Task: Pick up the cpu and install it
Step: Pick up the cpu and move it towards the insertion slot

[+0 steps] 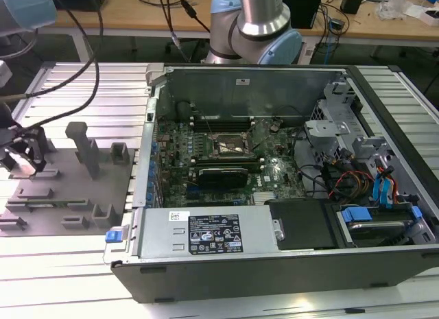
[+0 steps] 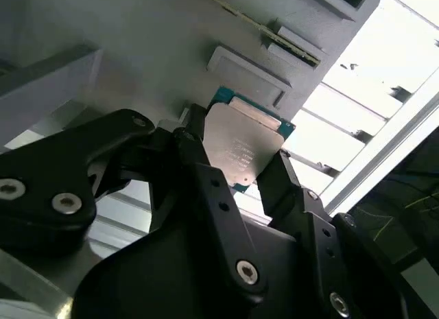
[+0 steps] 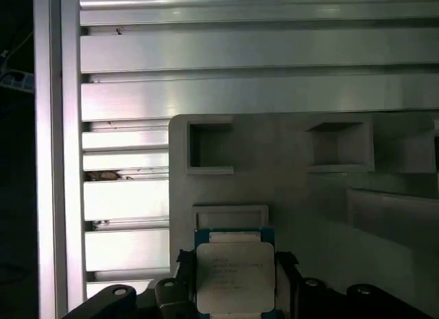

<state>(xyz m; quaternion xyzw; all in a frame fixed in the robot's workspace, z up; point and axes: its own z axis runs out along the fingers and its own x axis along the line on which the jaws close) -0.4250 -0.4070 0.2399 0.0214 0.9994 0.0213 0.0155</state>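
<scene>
Lifting the cpu [image 3: 234, 278] cleanly off the grey tray [image 3: 295, 195] calls, I judge, for a level, straight rise with pressure on its thin rim alone, so that it neither tilts nor scrapes the low ridge just beside it. In both wrist views the pincer [image 2: 241, 158] looks clenched on the chip, with dark fingers [image 2: 274, 185] against two opposite edges and the silver top bare between them. Whether its underside touches the tray I cannot tell. In the exterior view the pincer hangs over the tray at the exterior view's left on the slatted bench [image 1: 68, 278], well apart from the socket [image 1: 230, 149] inside the open computer case [image 1: 274, 243].
</scene>
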